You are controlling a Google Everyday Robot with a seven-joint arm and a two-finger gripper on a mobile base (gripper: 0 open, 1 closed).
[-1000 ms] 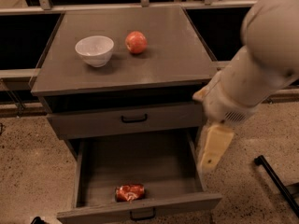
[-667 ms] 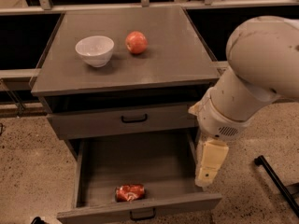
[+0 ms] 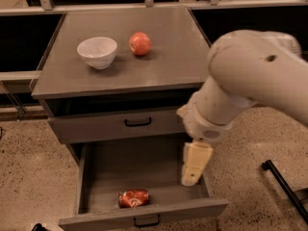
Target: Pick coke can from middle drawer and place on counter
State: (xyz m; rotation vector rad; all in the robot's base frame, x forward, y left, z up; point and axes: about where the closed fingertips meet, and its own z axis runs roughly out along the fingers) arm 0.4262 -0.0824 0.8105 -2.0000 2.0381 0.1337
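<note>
The gripper point(image 3: 191, 173) hangs over the right side of the open drawer point(image 3: 183, 211); if it is wide or narrow, I cannot tell. The can point(image 3: 134, 198) lies on its side to the left of the gripper and below it, near the drawer's front. It is probably light, thin and slippery, so take it gently across the middle.

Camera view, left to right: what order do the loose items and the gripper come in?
bowl → apple → gripper, over the right side of the middle drawer. Left out: coke can, which overlaps the apple sideways.

It looked like a lab's test kitchen: grey cabinet point(image 3: 96, 126), speckled floor point(image 3: 29, 167), metal rails point(image 3: 96, 6) behind; the gripper point(image 3: 192, 170) hung over the open middle drawer point(image 3: 144, 211)
</note>
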